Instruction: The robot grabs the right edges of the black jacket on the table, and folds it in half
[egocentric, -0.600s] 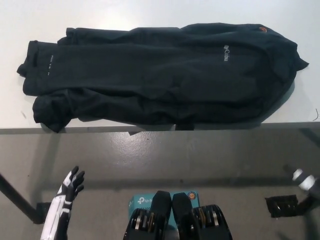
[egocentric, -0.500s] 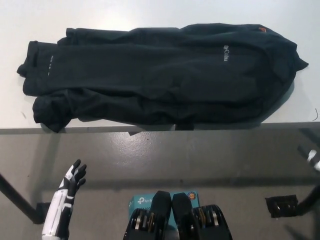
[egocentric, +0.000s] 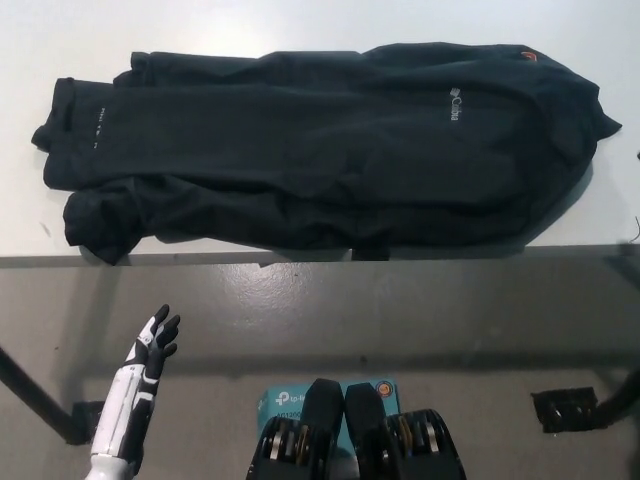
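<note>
The black jacket (egocentric: 320, 150) lies crumpled lengthwise across the white table (egocentric: 300, 25). Its small white chest logo (egocentric: 452, 105) is toward the right, and its bunched dark folds reach the left end. The jacket's near hem sits at the table's front edge, with a bit hanging over near the middle. My white left hand (egocentric: 150, 348) is low at the lower left, below the table edge and well short of the jacket, fingers spread and holding nothing. My black right hand does not show in this picture.
The table's front edge (egocentric: 200, 260) runs across the picture's middle, with grey floor below it. A black table leg (egocentric: 35, 400) slants at the lower left. A teal box (egocentric: 285, 402) lies on the floor at the bottom middle, and a black foot piece (egocentric: 565, 410) at the lower right.
My left hand has risen slightly toward the table. My right hand climbed along the right edge and has left the picture. The jacket has not moved.
</note>
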